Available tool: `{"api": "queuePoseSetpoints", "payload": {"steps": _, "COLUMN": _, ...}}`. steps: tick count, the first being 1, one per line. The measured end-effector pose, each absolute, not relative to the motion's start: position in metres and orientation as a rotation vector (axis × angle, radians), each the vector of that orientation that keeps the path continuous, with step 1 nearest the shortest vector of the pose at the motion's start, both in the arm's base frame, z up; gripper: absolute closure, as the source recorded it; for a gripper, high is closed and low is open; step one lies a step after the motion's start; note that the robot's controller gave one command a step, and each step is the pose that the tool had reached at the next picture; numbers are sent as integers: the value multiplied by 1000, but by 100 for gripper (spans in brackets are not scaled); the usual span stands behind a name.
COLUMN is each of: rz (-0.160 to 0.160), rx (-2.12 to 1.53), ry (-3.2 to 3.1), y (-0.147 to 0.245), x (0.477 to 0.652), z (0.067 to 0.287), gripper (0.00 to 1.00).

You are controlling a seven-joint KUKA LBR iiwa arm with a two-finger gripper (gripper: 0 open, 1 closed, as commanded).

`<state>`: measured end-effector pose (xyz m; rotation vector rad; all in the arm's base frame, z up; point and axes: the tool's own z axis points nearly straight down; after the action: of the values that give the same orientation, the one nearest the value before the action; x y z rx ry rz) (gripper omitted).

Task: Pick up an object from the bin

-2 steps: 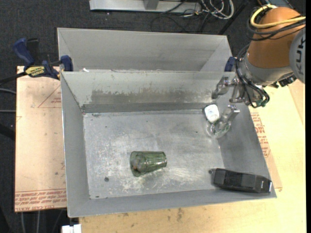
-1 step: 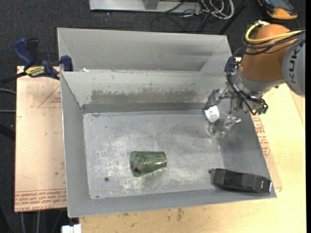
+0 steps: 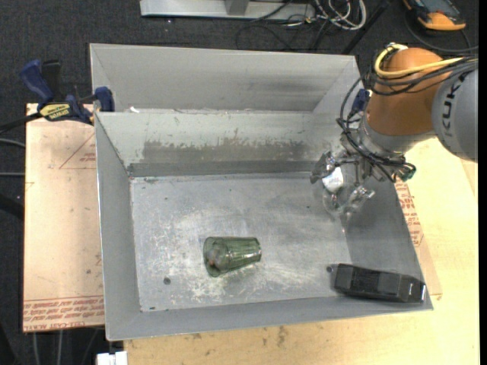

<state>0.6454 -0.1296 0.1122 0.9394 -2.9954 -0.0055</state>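
Camera view looks down into the grey bin (image 3: pixel 228 82), and there is little in it. Left of the middle, toward the front wall, a green see-through tumbler (image 3: pixel 232 255) lies on its side on the bare floor, well apart from everything else. Further right the claw (image 3: pixel 344 192) hangs by the right-hand sloping wall, under the arm's orange cover (image 3: pixel 403 90). I cannot tell how far open it is, nor make out anything gripped in it. Below it is only bare floor, so it stands over neither thing. Nearest it, in the front right corner, a flat black block (image 3: pixel 378 282) lies along the front wall with its far end close to the right wall.

Either of the two could be the thing to pick, and each has its own hazard. The block looks tucked into the corner, so a descent there would probably leave scant room on the wall side and the claw might scrape or jam on the metal. The tumbler, being round and on its side, would likely roll away if touched off-centre, and its smooth wall may slip out of a light grip. The claw is also close to the right slope, so a straight drop risks grazing it.
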Motion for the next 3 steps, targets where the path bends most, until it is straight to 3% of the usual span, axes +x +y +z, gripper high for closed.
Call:
{"api": "queuePoseSetpoints", "payload": {"steps": 1, "rz": -20, "rx": 1342, "ry": -2848, "y": -147, "x": 645, "z": 122, "gripper": 0}}
{"api": "queuePoseSetpoints", "payload": {"steps": 2, "rz": -57, "rx": 1234, "ry": -2900, "y": -133, "x": 656, "z": 73, "gripper": 0}}
{"api": "queuePoseSetpoints", "payload": {"steps": 3, "rz": -6, "rx": 1259, "ry": -2885, "y": -149, "x": 654, "z": 101, "gripper": 100}}
